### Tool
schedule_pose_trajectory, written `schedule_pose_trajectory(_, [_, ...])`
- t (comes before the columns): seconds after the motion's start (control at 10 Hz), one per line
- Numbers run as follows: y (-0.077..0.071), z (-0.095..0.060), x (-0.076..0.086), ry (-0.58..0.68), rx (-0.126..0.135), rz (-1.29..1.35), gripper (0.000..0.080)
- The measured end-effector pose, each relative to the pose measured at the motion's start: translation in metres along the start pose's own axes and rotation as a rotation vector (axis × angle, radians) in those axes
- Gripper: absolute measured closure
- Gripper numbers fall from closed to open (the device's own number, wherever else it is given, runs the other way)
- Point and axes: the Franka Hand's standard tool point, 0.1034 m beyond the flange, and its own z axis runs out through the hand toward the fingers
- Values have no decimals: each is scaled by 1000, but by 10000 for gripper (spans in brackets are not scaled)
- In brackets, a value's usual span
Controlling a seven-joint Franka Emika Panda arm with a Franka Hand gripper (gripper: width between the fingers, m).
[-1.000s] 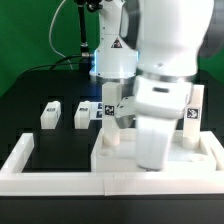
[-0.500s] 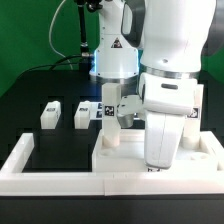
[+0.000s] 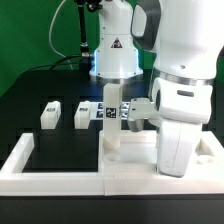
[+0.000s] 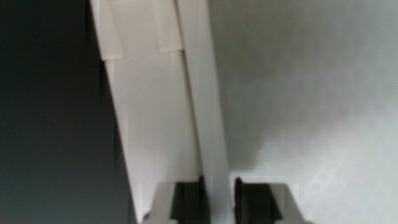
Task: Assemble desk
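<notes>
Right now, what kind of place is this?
Probably a robot lab bench: a big white robot arm, a black table fenced by a white wall, and little tagged legs.

Arm of glossy white plastic (image 3: 180, 40), fat rounded links; dark grey seam band (image 3: 186, 73) rings one joint. Black triangular mark (image 3: 113, 45) on white pedestal. Thin black cables (image 3: 57, 33). Two black fingertips (image 4: 187, 206).

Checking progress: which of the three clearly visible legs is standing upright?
The leg on the panel. It stands upright on the corner, while the other two legs sit low on the black table, toward the exterior view's left.
</notes>
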Motion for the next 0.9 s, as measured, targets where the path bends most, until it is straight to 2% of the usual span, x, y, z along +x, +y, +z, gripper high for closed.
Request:
schedule_pose_trajectory(0.3, [0, 0, -2, 0, 2, 1, 735])
schedule_pose_trajectory(0.4, [0, 0, -2, 0, 2, 2, 500])
schedule_pose_trajectory(0.5, [0, 0, -2, 0, 2, 2, 500])
schedule_pose_trajectory(0.6, [0, 0, -2, 0, 2, 2, 318])
schedule_pose_trajectory(0.7, [0, 1, -3, 0, 3, 3, 207])
schedule_pose_trajectory(0.8, [0, 1, -3, 0, 3, 4, 207])
schedule_pose_trajectory(0.9, [0, 1, -4, -1, 3, 4, 161])
